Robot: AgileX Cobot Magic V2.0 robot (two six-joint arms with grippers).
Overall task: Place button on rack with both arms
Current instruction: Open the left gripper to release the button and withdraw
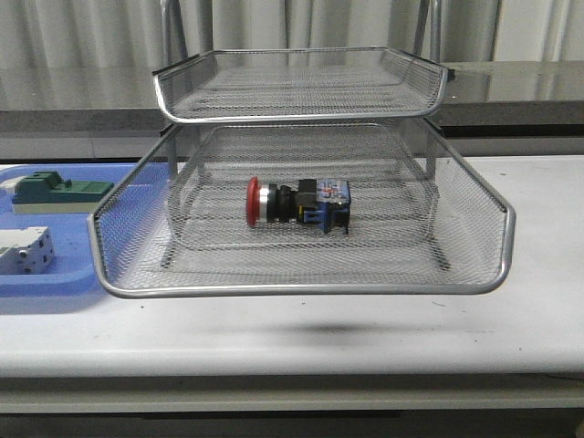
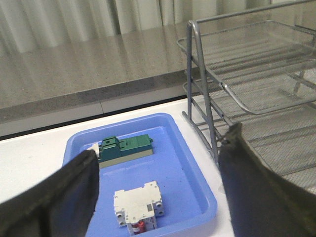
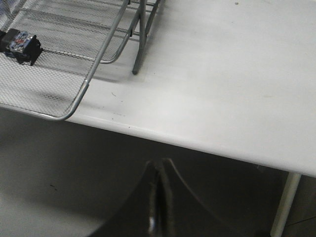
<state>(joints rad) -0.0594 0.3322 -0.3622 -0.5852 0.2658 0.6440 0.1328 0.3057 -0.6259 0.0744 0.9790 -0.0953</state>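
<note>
1. Button point(image 1: 297, 203) lies on its side in the lower tier of the rack point(image 1: 301, 290), red cap toward nine o'clock and blue block toward three, well inside the mesh walls. By my reading the placing is done; what remains risky is disturbing it.
2. My left jaws point(image 2: 158, 187) are spread wide and hold nothing. They hang over the blue tray point(image 2: 185, 163), with the green part point(image 2: 126, 148) and the white part point(image 2: 138, 203) below, and the rack's leg stands just beside my right-hand finger point(image 2: 261, 187). A careless swing toward three o'clock could strike that leg, jolt the rack, and roll the button on its round body.
3. My right jaws point(image 3: 157, 205) are pressed together, empty, hanging off the table point(image 3: 222, 89) edge, well apart from the rack. Sweeping back toward the rack's front rim could snag the wire and drag the tier.
4. Mesh offers little grip to a cylinder; any knock may roll it across the mesh.
</note>
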